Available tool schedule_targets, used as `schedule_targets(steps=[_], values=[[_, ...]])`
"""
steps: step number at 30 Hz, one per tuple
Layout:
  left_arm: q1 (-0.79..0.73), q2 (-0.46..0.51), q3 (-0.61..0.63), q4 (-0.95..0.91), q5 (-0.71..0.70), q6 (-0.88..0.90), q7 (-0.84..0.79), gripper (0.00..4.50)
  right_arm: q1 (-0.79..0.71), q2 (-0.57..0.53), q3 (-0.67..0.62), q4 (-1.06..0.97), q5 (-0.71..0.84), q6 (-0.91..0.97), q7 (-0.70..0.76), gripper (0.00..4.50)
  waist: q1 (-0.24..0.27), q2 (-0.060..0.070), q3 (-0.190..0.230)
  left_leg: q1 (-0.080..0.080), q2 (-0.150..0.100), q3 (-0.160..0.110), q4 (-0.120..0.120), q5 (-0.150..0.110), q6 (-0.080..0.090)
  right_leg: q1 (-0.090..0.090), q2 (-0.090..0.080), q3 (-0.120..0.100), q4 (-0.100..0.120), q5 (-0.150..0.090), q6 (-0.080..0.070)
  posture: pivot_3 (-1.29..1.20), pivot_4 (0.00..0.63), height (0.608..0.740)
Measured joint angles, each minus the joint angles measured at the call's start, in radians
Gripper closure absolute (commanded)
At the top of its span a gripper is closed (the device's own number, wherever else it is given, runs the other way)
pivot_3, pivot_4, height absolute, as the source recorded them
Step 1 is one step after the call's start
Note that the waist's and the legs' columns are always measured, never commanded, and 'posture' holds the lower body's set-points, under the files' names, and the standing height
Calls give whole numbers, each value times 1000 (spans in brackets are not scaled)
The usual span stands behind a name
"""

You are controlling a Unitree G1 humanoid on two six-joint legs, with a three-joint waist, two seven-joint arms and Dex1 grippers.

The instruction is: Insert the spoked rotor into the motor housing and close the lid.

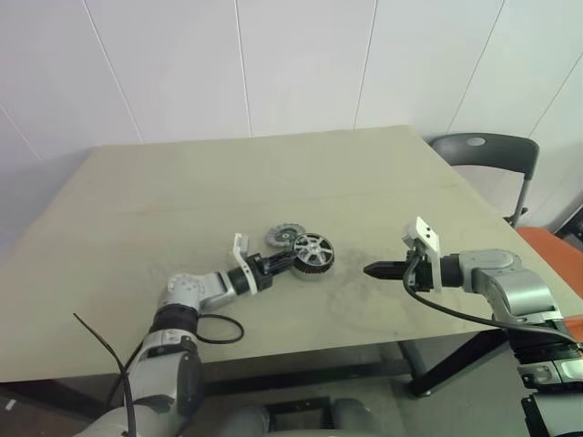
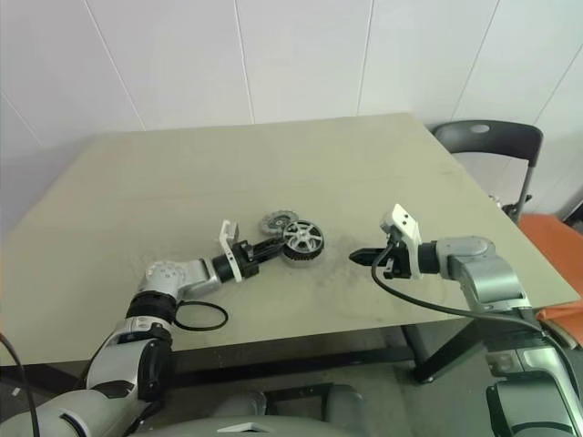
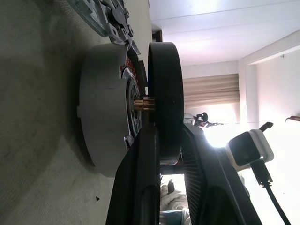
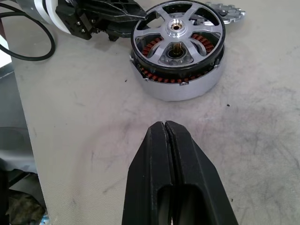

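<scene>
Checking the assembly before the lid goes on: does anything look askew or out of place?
Yes. The spoked rotor, pinched at its rim by the left gripper, sits raised above the motor housing, not seated; copper windings show in the gap. The lid lies behind, apart.

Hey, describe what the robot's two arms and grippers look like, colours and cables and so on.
Both arms are silver-grey metal with black joints. Each wrist carries a small white camera block. The left gripper and right gripper each end in two black tapered fingers. A black cable loops from each forearm.
</scene>
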Motion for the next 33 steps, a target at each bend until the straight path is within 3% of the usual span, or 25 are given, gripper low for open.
schedule_targets(steps=[10, 19, 25, 33], values=[[-3, -6, 5, 0, 44, 8, -32, 4119, 0, 1, 0, 0, 0, -1, -8, 4500, -1, 2, -1, -1, 1, -6, 1, 0, 0, 3, -1, -8, -3, 0, 0, 0, 0, 740], [-2, 1, 11, -18, 63, 14, -42, 1450, -4, 13, 4, 0, -2, -4, -16, 4500, 0, 5, -2, -2, 5, -8, 1, 0, 0, 7, -3, -18, -14, 0, 0, 0, 0, 740], [10, 39, -55, -139, 84, 47, -40, 1450, -13, 21, 4, 3, -8, -13, -19, 4500, -7, 5, -4, -9, 4, -8, 1, -2, 2, 7, -12, -25, -15, 0, 1, 0, 0, 740], [38, 203, -133, -400, 106, 180, -24, 1450, -28, 30, 5, 31, -16, -25, -21, 4500, 3, 2, -2, -25, 3, -3, -12, 2, 2, -23, -13, -18, -6, 3, 1, 0, 0, 740]])
